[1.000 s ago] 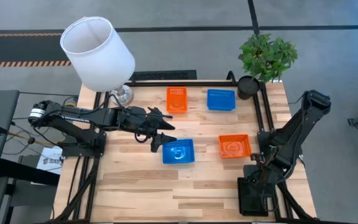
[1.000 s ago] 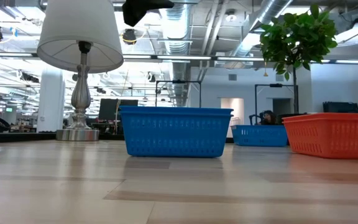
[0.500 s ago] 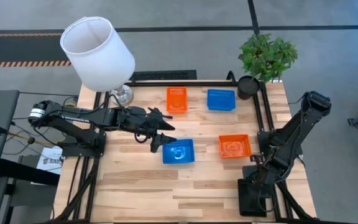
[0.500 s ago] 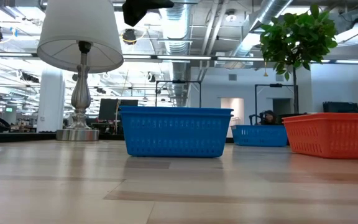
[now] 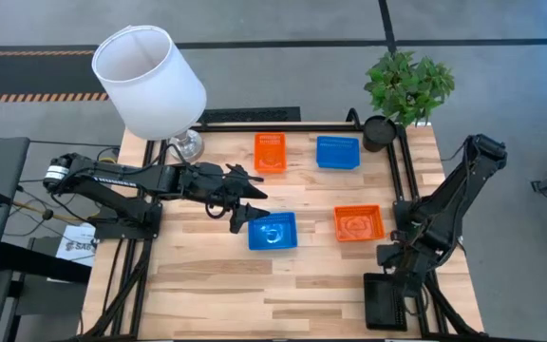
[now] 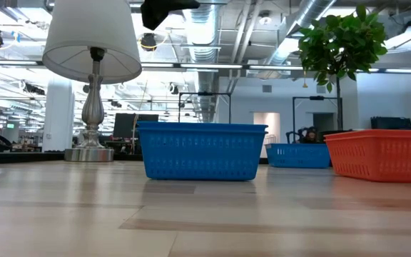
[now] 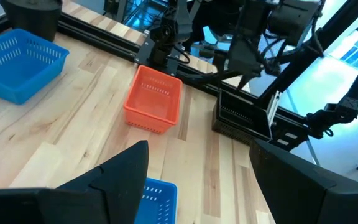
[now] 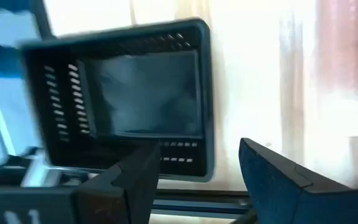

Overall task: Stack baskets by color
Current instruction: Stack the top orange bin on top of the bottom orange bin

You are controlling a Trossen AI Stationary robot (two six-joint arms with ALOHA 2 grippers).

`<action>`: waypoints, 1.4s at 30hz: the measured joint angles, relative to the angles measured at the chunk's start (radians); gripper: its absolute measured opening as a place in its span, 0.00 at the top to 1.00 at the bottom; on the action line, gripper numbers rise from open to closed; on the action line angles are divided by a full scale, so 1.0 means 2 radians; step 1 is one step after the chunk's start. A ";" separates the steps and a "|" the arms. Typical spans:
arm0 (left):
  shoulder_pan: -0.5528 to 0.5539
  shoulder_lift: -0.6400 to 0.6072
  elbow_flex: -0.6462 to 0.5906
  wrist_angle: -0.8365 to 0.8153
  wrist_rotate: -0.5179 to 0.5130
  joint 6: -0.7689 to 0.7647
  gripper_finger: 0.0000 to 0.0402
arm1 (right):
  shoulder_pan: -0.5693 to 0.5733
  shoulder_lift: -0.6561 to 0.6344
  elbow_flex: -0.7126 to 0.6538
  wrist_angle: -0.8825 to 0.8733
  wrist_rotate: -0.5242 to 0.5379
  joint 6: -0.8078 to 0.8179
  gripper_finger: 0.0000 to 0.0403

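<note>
A white lampshade (image 5: 150, 78) towered over the table (image 5: 207, 285) as the left gripper (image 5: 239, 211), fingers spread and empty, hovered just beside the near blue basket (image 5: 273, 232), at its left edge. That basket, roughly square from above, lay to the gripper's right and below it. The right gripper (image 8: 194, 163), fingers apart, hung over a black basket (image 8: 142, 93) at the table's right front corner. The far blue basket (image 5: 337, 152) sat well apart, beside an orange basket (image 5: 270, 151); another orange basket (image 5: 358, 223) lay nearer.

left claw (image 5: 242, 211) above near-left basket (image 5: 273, 232).
</note>
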 joint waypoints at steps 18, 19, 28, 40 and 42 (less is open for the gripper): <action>0.018 0.095 0.004 -0.062 -0.034 -0.010 0.34 | 0.008 0.024 0.001 0.094 0.404 0.199 0.48; 0.023 0.102 0.004 -0.061 -0.034 -0.005 0.34 | 0.002 0.028 0.001 0.098 0.404 0.200 0.49; 0.116 0.125 0.005 -0.083 -0.071 0.026 0.34 | -0.071 0.033 0.000 0.108 0.393 0.229 0.52; 0.225 0.218 0.048 -0.091 0.062 0.349 0.34 | -0.157 0.033 0.001 0.142 0.328 0.205 0.55; 0.241 0.240 0.059 -0.099 0.066 0.371 0.34 | -0.161 0.033 0.000 0.155 0.327 0.204 0.55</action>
